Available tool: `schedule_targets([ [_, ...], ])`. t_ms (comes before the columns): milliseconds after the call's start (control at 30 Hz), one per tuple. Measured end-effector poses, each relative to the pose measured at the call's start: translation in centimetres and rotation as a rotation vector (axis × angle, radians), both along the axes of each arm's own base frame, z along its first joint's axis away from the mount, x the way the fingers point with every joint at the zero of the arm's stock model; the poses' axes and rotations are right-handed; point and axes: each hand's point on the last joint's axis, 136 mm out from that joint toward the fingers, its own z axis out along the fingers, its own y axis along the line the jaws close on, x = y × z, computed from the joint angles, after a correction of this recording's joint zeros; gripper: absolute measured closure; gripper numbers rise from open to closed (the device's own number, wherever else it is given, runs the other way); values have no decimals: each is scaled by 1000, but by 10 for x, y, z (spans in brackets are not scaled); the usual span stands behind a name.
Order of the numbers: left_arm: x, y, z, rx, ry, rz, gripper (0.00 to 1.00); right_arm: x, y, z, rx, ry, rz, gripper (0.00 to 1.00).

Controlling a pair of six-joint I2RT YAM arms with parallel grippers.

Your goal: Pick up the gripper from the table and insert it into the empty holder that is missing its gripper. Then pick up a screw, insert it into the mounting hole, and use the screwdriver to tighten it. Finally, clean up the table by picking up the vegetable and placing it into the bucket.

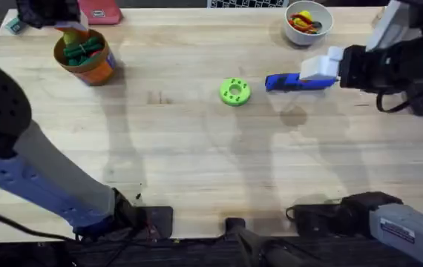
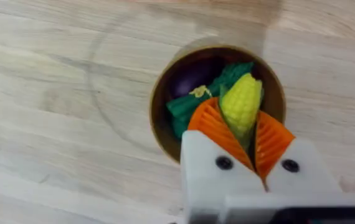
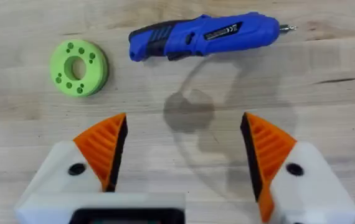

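Holding the vegetable [image 2: 241, 102] between my left gripper's [image 2: 245, 138] orange pads [image 2: 213, 127], I have it right above the bucket [image 2: 162, 134], whose rim rings dark green pieces [image 2: 193, 107] and something dark purple [image 2: 192, 73] inside. From overhead the left gripper [image 1: 72, 31] sits over the bucket [image 1: 100, 68] at the table's [image 1: 174, 156] far left corner.

My right gripper [image 3: 182, 146] hangs with its fingers [image 3: 106, 146] spread wide and nothing between them, above bare wood. Just past them the screwdriver [image 3: 205, 36] lies flat on its side, metal tip pointing away from the holder [image 3: 79, 67], which rests on the table near its dark end. From overhead the right gripper [image 1: 319, 68] covers one end of the screwdriver [image 1: 289, 81], with the holder [image 1: 234, 91] just beside the other end, near mid-table. A white bowl [image 1: 309, 21] with red and yellow bits stands at the far edge
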Motion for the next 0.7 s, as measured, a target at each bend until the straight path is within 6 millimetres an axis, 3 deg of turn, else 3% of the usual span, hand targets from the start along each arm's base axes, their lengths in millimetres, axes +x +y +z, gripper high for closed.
schedule_targets([
  [133, 4, 1, -14, -6, 23, -3, 970, 0, 0, 0, 0, 0, 0, 9],
  [333, 3, 1, -15, -5, 30, -7, 72, 0, 0, 0, 0, 0, 0, 10],
  [400, -1, 0, -17, -8, 45, -8, 19, 0, 0, 0, 0, 0, 0, 9],
  [567, -10, -4, -19, -21, 82, -10, 15, 0, 0, 0, 0, 0, 0, 7],
  [700, -16, -11, -2, -23, 65, -22, 15, 0, 0, 0, 0, 0, 0, 7],
])
